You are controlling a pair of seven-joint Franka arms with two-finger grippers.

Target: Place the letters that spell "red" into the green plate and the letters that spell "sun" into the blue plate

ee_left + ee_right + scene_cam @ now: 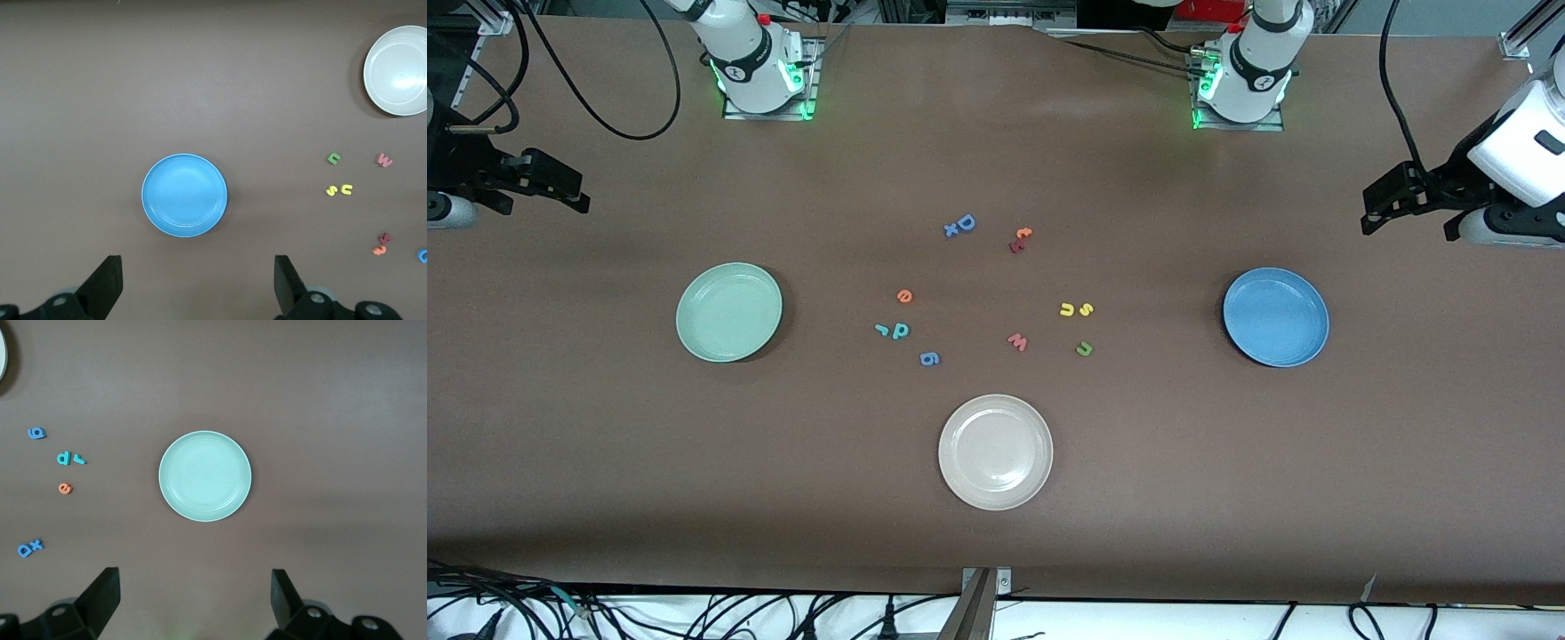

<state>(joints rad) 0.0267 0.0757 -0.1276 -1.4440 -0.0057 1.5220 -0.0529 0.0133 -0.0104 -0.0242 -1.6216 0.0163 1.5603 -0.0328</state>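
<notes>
Plates come first by size: the green plate [728,311] sits toward the right arm's end of the table, the blue plate [1275,316] toward the left arm's end, both bare, with raised rims that look stiff enough to take dropped pieces without shifting. A beige-white plate [995,452] lies nearer the front camera, between them. Both arms wait at the table's ends: the right gripper [193,603] hovers with its jaws spread wide above the green plate, and the left gripper [199,287] likewise, released, above the blue plate.

Scattered mid-table are the letters. The teal d [902,331] and smaller r [882,330] lie just beside each other, the orange e [904,296] near them. The yellow u [1067,309] and s [1086,309] almost touch; the green n [1084,348] lies nearer the camera. They look like light, soft foam, flat on the cloth, so each probably wants a pinch straight down across its narrow width, taking care not to nudge a neighbour.
</notes>
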